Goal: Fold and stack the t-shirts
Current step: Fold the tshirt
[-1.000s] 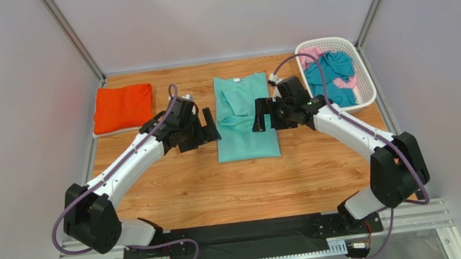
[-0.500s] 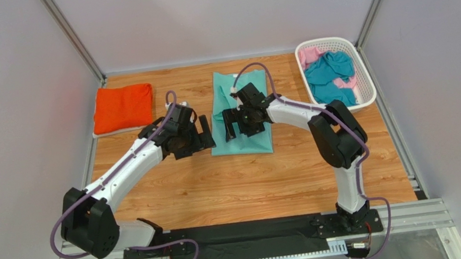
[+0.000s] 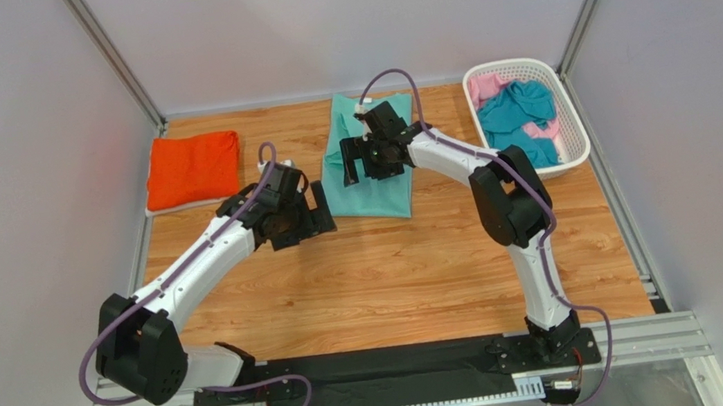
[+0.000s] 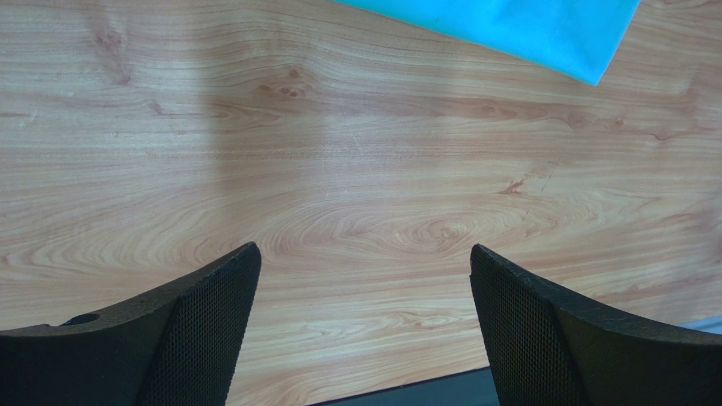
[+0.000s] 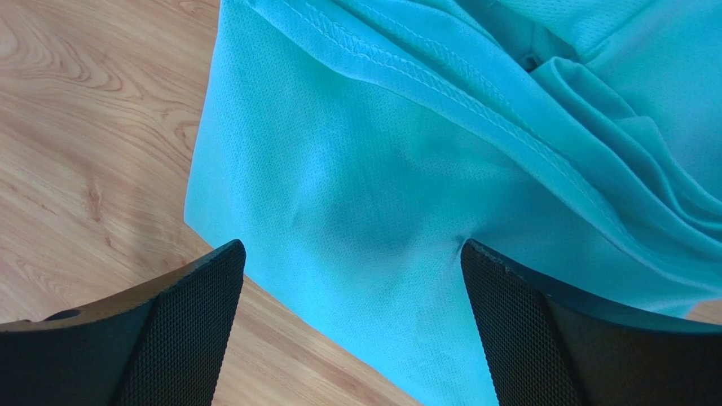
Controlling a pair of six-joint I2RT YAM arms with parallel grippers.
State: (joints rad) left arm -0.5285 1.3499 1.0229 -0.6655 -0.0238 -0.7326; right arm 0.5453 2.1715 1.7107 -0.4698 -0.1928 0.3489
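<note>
The mint-green t-shirt lies at the far middle of the wooden table. It is folded into a long narrow strip that slants a little to the left. In the right wrist view a stitched hem runs across it, with loose folds bunched toward the upper right.

The right gripper hangs over the lower middle part of this shirt with its fingers spread wide and nothing pinched between them. I cannot tell whether the tips touch the cloth.

The left gripper sits just beside the shirt's left edge over bare wood. Its fingers are also spread wide and hold nothing. Its wrist view shows only a corner of the green cloth at the top.

An orange t-shirt lies folded in a neat rectangle at the far left of the table, well apart from the green one. At the far right stands a white basket. It holds a crumpled teal t-shirt and a pink t-shirt beneath it.
</note>
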